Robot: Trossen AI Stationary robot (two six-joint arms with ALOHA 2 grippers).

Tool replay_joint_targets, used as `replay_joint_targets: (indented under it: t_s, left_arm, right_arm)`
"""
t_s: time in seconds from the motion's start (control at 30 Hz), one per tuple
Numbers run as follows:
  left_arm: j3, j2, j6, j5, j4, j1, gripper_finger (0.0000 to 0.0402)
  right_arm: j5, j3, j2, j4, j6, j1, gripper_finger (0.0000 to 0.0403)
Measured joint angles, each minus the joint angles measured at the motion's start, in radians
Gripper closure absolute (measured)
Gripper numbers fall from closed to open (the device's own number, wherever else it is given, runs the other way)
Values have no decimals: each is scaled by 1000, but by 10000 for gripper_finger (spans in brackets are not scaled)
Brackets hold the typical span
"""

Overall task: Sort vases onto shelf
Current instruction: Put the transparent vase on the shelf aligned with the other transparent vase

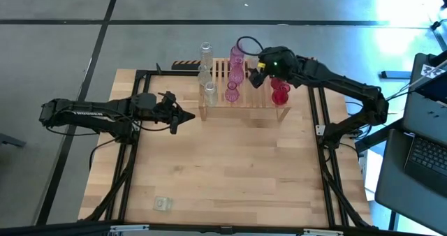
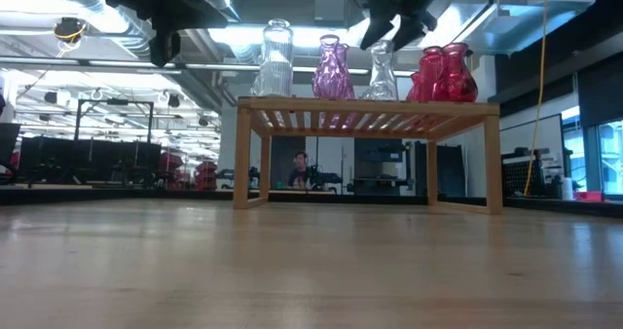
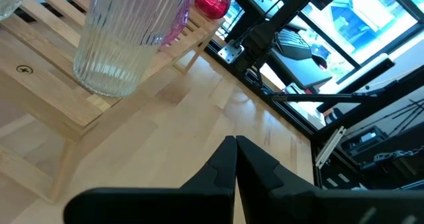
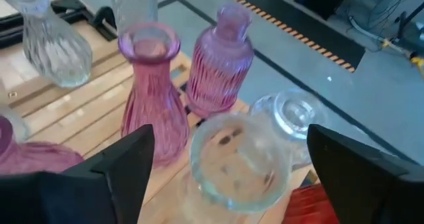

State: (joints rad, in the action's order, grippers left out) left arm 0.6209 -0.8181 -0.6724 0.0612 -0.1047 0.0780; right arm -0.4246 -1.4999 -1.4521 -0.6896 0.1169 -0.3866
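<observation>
Clear vase (image 4: 242, 161) upright between spread right fingers (image 4: 126, 161).

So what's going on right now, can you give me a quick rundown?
Right gripper open, fingers either side of a clear vase on the shelf. Left gripper shut, waiting beside the shelf. Pink vases crowd close.

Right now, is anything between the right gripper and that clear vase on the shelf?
Nothing visible. The right gripper stands open directly over the clear vase on the shelf, one finger on each side. Pink vases stand beside, not between.
</observation>
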Motion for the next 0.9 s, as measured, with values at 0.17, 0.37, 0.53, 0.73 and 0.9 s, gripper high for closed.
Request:
replay_joint_targets:
  t_s: [0.17, 0.37, 0.53, 0.73, 0.9]
  left_arm:
    - [0, 0, 1, 0, 0, 0, 401]
    - [0, 0, -19, -17, 0, 0, 401]
    - [-1, 41, -92, -117, 0, 0, 401]
    - [42, 123, -379, -366, -155, -19, 401]
    - [94, 133, -541, -510, -373, -177, 401]
  right_arm:
    - [5, -47, 0, -1, -36, 0, 67]
    - [190, -117, 0, 21, -99, 1, 68]
    - [449, -143, 0, 70, -96, 27, 68]
    - [714, -143, 0, 85, -141, 183, 68]
    - [677, -143, 0, 77, -238, 360, 68]
